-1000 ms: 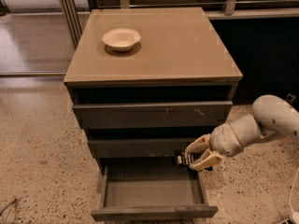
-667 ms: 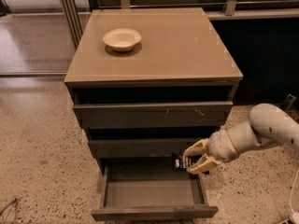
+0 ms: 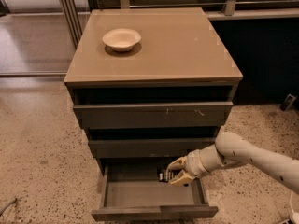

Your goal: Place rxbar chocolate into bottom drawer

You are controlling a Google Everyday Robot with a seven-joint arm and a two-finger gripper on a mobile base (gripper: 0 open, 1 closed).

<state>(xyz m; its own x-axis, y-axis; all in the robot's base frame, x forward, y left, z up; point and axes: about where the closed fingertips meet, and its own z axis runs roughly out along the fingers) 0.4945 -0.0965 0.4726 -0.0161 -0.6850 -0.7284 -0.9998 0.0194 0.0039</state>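
Note:
The bottom drawer [image 3: 154, 213] of the grey cabinet is pulled open and shows its grey inner floor. My gripper [image 3: 176, 171] comes in from the right on a white arm and hangs over the drawer's back right part. It is shut on the rxbar chocolate [image 3: 164, 175], a small black bar with white lettering that sticks out to the left between the fingers, just above the drawer floor.
A white bowl [image 3: 121, 38] stands on the cabinet top [image 3: 187, 45] at the back left. The two upper drawers [image 3: 152, 115] are closed. Speckled floor surrounds the cabinet. A dark wall and a rail are behind it.
My gripper with the bar has moved left and down, further in over the open drawer. The drawer and bowl have not moved.

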